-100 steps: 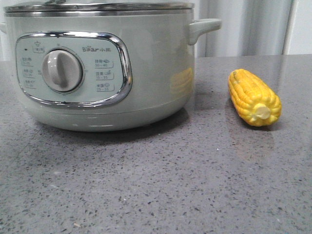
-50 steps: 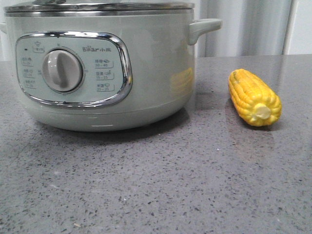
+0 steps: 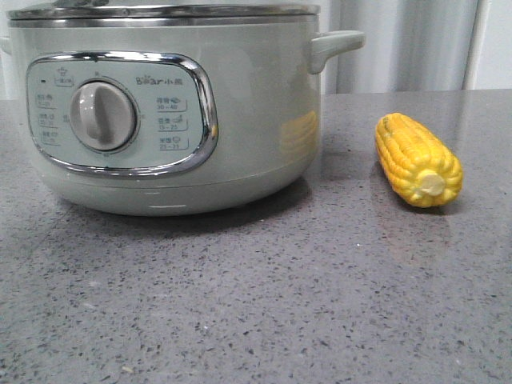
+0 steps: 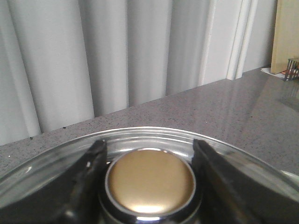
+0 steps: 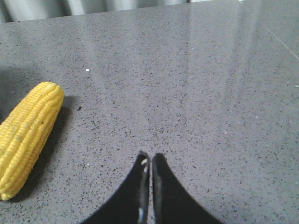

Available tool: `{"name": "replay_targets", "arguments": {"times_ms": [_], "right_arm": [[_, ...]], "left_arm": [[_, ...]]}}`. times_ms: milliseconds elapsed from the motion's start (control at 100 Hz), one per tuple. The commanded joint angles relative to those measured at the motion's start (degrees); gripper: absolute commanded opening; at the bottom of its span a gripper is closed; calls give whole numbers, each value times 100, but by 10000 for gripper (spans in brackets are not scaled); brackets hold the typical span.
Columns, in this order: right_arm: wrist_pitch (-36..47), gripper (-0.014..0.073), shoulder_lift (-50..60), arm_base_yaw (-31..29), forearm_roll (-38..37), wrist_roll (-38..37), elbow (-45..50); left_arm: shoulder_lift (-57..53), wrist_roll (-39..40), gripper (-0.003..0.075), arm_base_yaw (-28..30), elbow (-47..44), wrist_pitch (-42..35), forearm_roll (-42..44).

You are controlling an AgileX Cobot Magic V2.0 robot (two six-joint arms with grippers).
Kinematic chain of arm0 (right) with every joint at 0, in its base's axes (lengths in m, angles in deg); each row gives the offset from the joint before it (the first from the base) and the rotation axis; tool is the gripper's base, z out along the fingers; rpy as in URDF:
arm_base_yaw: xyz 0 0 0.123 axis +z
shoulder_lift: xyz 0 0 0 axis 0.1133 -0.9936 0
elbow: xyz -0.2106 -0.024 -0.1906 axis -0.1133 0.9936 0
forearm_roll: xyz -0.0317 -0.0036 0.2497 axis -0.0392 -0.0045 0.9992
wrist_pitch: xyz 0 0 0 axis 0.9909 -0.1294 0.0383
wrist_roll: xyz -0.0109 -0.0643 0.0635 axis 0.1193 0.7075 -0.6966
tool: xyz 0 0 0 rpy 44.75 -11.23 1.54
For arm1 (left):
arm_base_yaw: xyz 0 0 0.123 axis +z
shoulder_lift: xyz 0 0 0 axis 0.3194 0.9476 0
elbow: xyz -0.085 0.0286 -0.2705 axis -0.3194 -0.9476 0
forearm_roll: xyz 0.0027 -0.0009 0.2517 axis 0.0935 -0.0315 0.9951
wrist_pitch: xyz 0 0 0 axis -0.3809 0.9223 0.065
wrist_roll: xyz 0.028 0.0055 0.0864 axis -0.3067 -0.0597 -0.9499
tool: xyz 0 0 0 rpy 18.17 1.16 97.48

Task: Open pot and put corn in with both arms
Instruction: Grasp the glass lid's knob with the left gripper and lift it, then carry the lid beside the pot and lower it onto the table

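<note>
The pale grey-green pot [image 3: 248, 104] stands at the left of the counter, its glass lid [image 3: 160, 11] lying on the steel rim. In the left wrist view my left gripper [image 4: 149, 142] straddles the lid's gold knob [image 4: 149, 179], and its dark fingers [image 4: 91, 172] press against both sides of the knob. The yellow corn [image 3: 418, 158] lies on the counter to the right of the pot, stub end towards the camera. My right gripper [image 5: 150, 156] hovers shut and empty over bare counter, with the corn [image 5: 28, 135] off to one side of it.
The grey speckled countertop [image 3: 264, 304] runs to a pale curtain [image 4: 117, 56] at the back. A wooden board [image 4: 287, 32] and a small metal rack [image 4: 292, 70] stand at the far edge, seen in the left wrist view.
In the front view the pot has not moved. The corn has not moved.
</note>
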Motion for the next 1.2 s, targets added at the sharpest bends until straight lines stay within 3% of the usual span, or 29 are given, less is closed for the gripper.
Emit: {"name": "replay_targets", "arguments": {"times_ms": [0, 530, 820, 1190], "right_arm": [[478, -74, -66, -17, 23, 33, -131], [478, -74, -66, -17, 23, 33, -131], [478, -74, -66, -17, 23, 33, -131], [491, -74, -66, -17, 23, 33, -119]], "left_arm": [[-155, 15, -18, -39, 193, -394, 34], [-275, 15, -20, -39, 654, -363, 93], [-928, -422, -20, 13, 882, -362, 221], [-2239, -451, -20, 1163, 693, 558, 246]]}}
